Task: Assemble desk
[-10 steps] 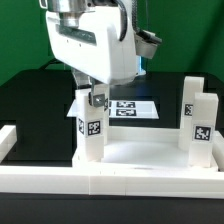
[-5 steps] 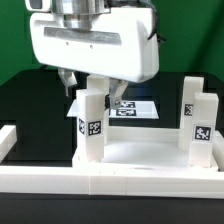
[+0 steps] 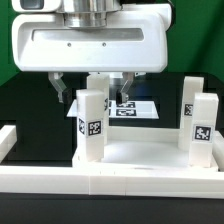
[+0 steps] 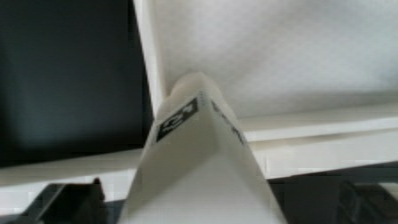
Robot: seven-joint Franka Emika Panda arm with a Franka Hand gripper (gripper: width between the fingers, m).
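Note:
The white desk tabletop point(image 3: 140, 155) lies flat with white block legs standing upright on it. One tagged leg point(image 3: 92, 128) stands at the exterior view's left with a taller one behind it, and two more legs point(image 3: 202, 122) at its right. My gripper point(image 3: 92, 87) hangs over the left leg, open, with its fingers point(image 3: 58, 86) either side of the leg's top and apart from it. In the wrist view that leg point(image 4: 199, 150) rises as a white wedge between the gripper's point(image 4: 217, 203) dark fingertips point(image 4: 71, 200), with the tabletop point(image 4: 267, 60) beyond.
A long white border rail point(image 3: 110, 185) runs along the front and up the exterior view's left side point(image 3: 8, 140). The marker board point(image 3: 132, 108) lies behind the tabletop on the black table point(image 3: 35, 100).
The gripper was shut on the left leg's top and has opened, letting it go. The hand has turned broadside to the exterior camera. The leg stays upright.

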